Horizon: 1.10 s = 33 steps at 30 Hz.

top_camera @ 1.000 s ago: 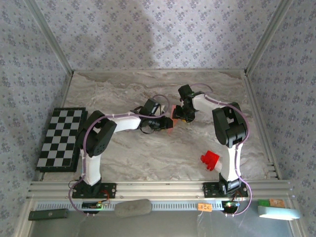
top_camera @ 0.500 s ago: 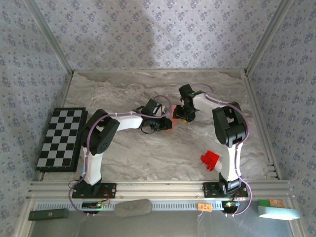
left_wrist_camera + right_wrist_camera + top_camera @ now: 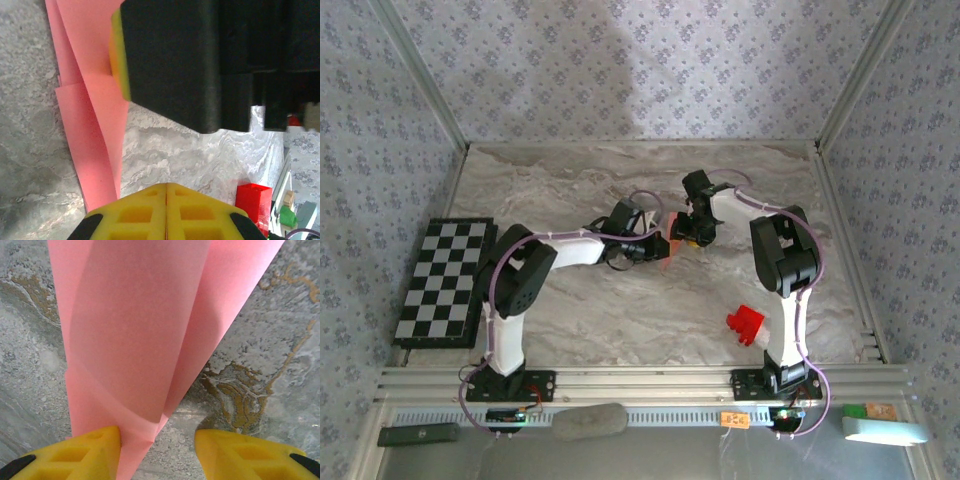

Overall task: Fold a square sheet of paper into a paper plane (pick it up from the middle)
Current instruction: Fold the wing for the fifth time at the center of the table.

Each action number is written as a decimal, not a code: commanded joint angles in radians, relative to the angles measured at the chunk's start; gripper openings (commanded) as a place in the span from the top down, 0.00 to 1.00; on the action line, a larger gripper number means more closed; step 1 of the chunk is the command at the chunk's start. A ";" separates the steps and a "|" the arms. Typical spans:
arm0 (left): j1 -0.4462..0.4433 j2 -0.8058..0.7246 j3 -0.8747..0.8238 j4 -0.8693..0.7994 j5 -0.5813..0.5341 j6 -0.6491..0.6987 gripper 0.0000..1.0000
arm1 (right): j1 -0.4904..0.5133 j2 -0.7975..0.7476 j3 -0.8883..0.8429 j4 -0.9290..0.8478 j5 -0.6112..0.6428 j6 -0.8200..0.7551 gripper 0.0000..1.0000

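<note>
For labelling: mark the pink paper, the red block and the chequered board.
pink paper (image 3: 135, 330): right wrist view, middle of the folded flap.
red block (image 3: 745, 324): top external view, its top face.
chequered board (image 3: 445, 280): top external view, centre squares.

No readable text, orange tag (image 3: 734, 420) — blurred

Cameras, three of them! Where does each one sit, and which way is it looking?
Top external: above and behind the arms, looking down at the table; left arm and right arm show from their bases.
Left wrist: on the left wrist, looking along the shut left fingers at the pink paper.
Right wrist: on the right wrist, looking down between the open right fingers at that paper.
Shared: both wrist views see the pink paper.
</note>
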 commanded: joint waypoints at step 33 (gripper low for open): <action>-0.007 0.112 0.151 -0.177 -0.047 0.042 0.93 | 0.005 0.131 -0.012 -0.003 0.027 0.024 0.51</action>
